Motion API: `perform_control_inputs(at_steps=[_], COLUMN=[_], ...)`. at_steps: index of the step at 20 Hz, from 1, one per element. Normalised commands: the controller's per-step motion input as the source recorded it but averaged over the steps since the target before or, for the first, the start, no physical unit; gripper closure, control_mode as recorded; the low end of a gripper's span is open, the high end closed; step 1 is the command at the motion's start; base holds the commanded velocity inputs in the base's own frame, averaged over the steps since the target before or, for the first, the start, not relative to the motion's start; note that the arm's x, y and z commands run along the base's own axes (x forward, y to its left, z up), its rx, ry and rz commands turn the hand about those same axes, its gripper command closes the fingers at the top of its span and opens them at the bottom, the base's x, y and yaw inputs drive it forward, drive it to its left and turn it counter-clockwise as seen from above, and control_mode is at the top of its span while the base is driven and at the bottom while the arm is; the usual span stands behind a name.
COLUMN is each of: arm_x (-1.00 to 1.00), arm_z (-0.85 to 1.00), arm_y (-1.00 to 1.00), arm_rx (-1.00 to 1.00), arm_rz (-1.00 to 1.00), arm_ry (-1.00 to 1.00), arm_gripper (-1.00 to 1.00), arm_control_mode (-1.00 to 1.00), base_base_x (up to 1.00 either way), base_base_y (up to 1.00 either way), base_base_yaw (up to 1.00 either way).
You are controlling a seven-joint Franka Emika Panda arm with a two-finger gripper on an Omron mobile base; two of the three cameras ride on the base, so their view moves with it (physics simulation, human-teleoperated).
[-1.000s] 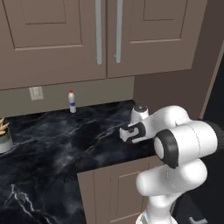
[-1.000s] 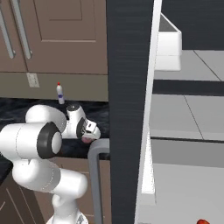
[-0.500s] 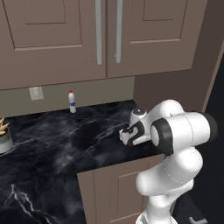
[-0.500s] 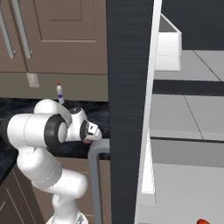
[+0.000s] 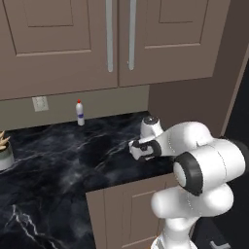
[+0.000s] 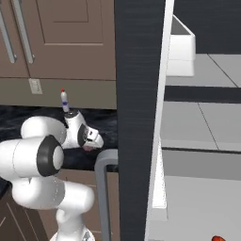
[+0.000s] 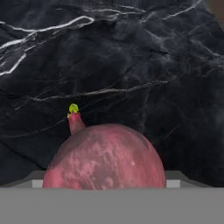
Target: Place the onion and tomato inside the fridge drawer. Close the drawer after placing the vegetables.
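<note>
Above the black marble counter [image 5: 58,160] your gripper [image 5: 141,150] pinches the onion [image 7: 105,157]; carry it rightward from that counter toward the fridge drawer.

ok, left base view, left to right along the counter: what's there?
Plant pot at the left edge → wall outlet → small white bottle with a red cap → claw over the counter.

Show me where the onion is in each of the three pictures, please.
Left base view: hidden by the gripper that holds it, just right of centre.
Right base view: the onion is a pink speck at the gripper's tip, left of centre.
Hand view: large and close up, at the bottom middle.
Shared landmark: the black marble counter, beneath the onion in all three.
</note>
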Motion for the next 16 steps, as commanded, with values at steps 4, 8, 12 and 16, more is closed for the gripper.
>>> perform_control_inputs(at_steps=[4,8,12,16], arm_x=[-0.93,-0.99,-1.00,-0.44], arm_z=[1.00,0.93,0.51,0.06], arm_y=[0.31,0.03,-0.07,0.02], arm_rx=[0.00,0.00,0.02,0.00], arm_rz=[-0.04,-0.04,0.00,0.00], arm_ry=[0.00,0.00,0.00,0.02], arm_gripper=[1.00,1.00,1.00,1.00], arm_control_mode=[-1.00,-1.00,-1.00,-1.00], base_base_x=[0.00,0.00,0.00,0.00], base_base_y=[0.00,0.00,0.00,0.00], base_base_yaw=[0.00,0.00,0.00,0.00])
